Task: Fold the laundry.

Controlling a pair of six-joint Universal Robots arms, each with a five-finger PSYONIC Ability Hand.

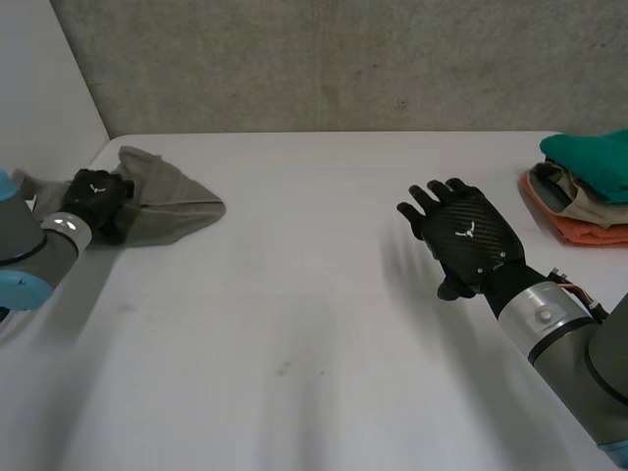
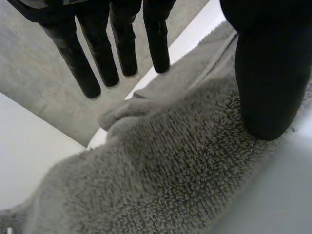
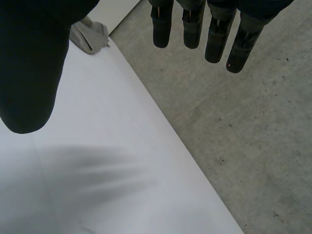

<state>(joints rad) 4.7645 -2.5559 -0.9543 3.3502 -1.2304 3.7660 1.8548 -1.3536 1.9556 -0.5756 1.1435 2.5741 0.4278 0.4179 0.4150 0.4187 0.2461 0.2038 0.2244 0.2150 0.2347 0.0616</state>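
The grey cloth (image 1: 172, 201) is thick and fleecy, with a looped, towel-like nap. It lies bunched in soft ridges on the smooth white desk (image 1: 314, 324). The left hand (image 1: 96, 196) rests on the end of the cloth nearest its own arm, and the rest spreads away past its fingertips to a tapering corner. In the left wrist view its fingers (image 2: 100, 58) are straight and spread above the cloth, while the thumb (image 2: 270, 83) presses its tip into the pile. The hand is wide and grasps nothing.

The right hand (image 1: 461, 234) hovers over bare desk well apart from the cloth, palm down, with its fingers (image 3: 217, 34) straight and holding nothing. Beyond its outer side sits a folded pile: a teal piece (image 1: 594, 162) on top, a beige one (image 1: 574, 194) under it, and an orange one (image 1: 579, 230) at the bottom. A rough concrete wall (image 1: 343, 59) stands behind the desk.
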